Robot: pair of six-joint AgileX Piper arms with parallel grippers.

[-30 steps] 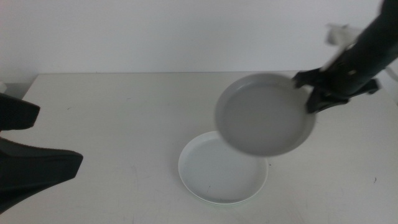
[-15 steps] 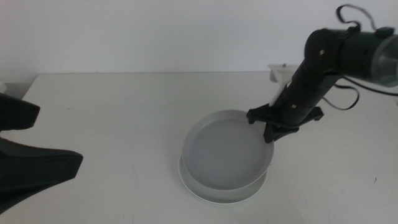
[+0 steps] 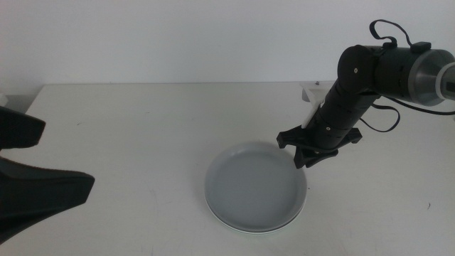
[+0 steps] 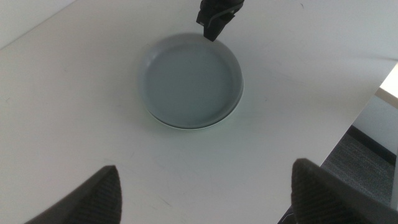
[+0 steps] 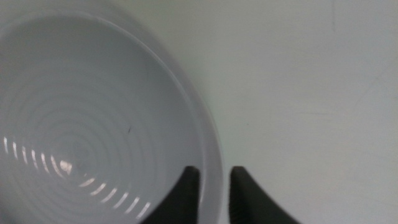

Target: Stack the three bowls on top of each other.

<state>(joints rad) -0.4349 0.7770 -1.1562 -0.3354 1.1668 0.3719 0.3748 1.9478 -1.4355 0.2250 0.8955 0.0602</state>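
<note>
Grey bowl sits in the stack, right tool at its rim.

From the middle view, the dark right arm reaches in from the right, elbow high and wrist bent down, so the right tool [image 3: 304, 153] stands at the far right rim of the shallow round light grey plastic bowl [image 3: 256, 183]. That bowl lies nested on a white plastic bowl [image 3: 226, 220] of like shape, only its edge showing, on the white worktop [image 3: 128, 135]. The left tool [image 3: 32, 178] waits high at the left edge.

The left wrist view looks down on the stack [image 4: 189, 81], well apart from the left tool, whose jaws stand wide apart.

In the right wrist view the two dark jaws straddle the grey rim [image 5: 208, 149] with a narrow gap; whether they pinch it I cannot tell.
</note>
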